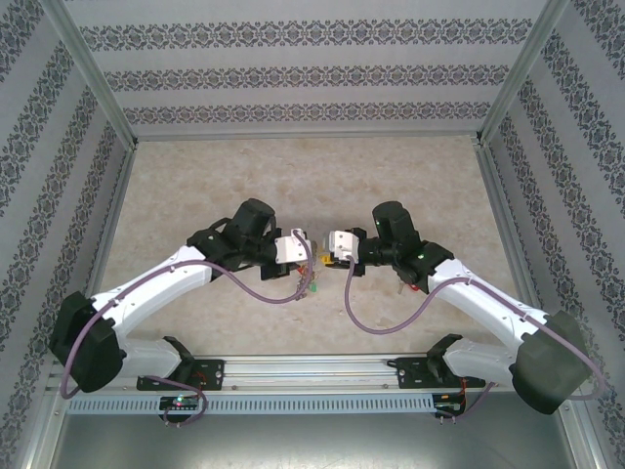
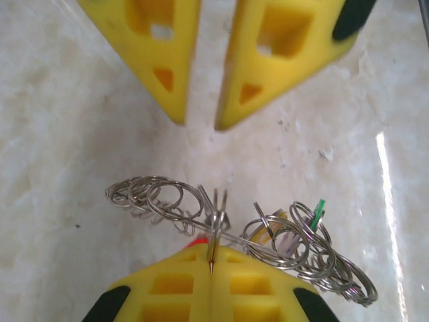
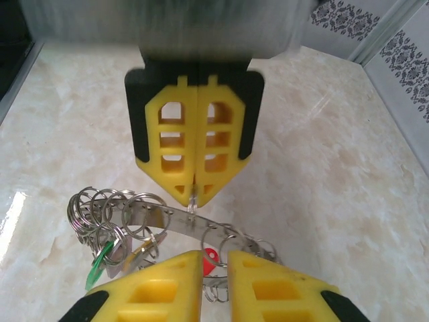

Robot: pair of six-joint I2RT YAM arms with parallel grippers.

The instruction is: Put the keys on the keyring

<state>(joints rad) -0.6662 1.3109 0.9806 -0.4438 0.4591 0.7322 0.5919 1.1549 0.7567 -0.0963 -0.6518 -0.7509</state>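
The left gripper (image 3: 194, 198) and the right gripper (image 3: 214, 256) are both bright yellow with black parts at the back. The keyring (image 3: 174, 221) is silvery grey all over. 1 key tag (image 3: 100, 260) is green and 1 key head (image 3: 210, 259) is red. The table (image 1: 293, 176) is beige with pale marbling. The walls (image 1: 293, 73) are white with grey-violet ornament stripes. The cables (image 1: 256, 289) are mauve.

- We see a pale marbled table (image 1: 410, 166).
- We see 3 walls (image 1: 303, 73) around it, papered in grey floral bands.
- Metal posts (image 1: 95, 73) mark the far corners.
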